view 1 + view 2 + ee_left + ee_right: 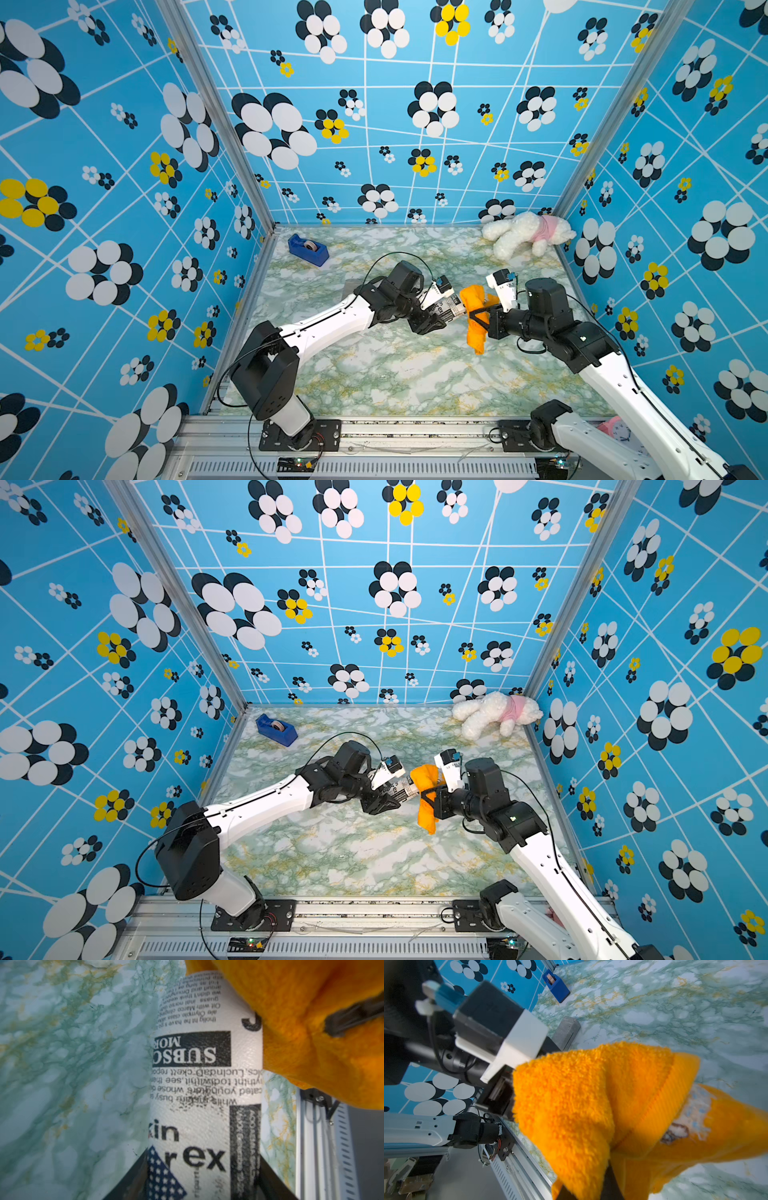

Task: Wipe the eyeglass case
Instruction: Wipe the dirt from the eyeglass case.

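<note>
Left end effector (pixel 438 321) clenched on eyeglass case (pixel 452 309) end; case looks stiff, light, grainy, non-slip. Right end effector (pixel 478 316) pinching soft orange cloth (pixel 477 338) against free end.

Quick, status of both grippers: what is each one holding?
Left gripper: closed, holding the case.
Right gripper: closed, holding the cloth.

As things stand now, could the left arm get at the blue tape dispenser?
Probably not to grasp: the left gripper is shut on the eyeglass case. The path to the tape dispenser looks free.
</note>
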